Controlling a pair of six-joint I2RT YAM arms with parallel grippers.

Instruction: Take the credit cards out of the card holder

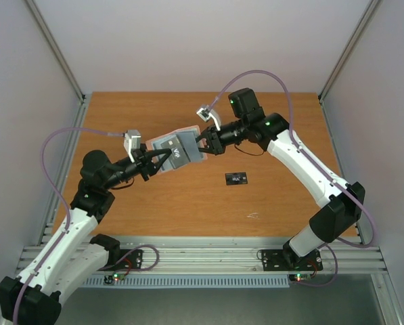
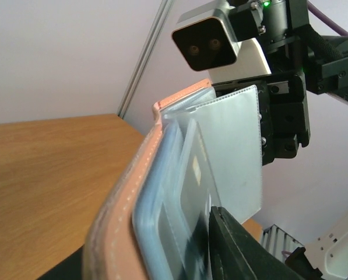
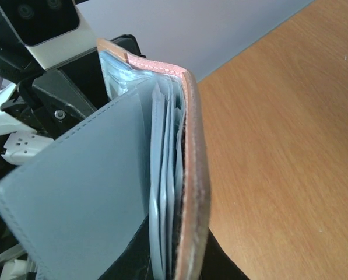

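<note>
Wore glossy white shells on the long links of the left arm (image 1: 68, 235) and right arm (image 1: 302, 161), with bulky black housings at every joint. Trailed a lilac cable (image 1: 256, 72) in a loose loop over each side. Carried a silver-grey wrist camera (image 2: 207, 44) with a dark face and two round lenses. Showed small silver screws (image 2: 262, 116) on the matt black body behind the black jaws. Glowed green at LEDs (image 1: 266, 123) near the right wrist.

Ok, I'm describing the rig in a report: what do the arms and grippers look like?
The left arm and right arm have white links and black joints. The left gripper and right gripper are black, each topped by a silver camera. A purple cable loops along each arm; green lights glow on the right.
</note>
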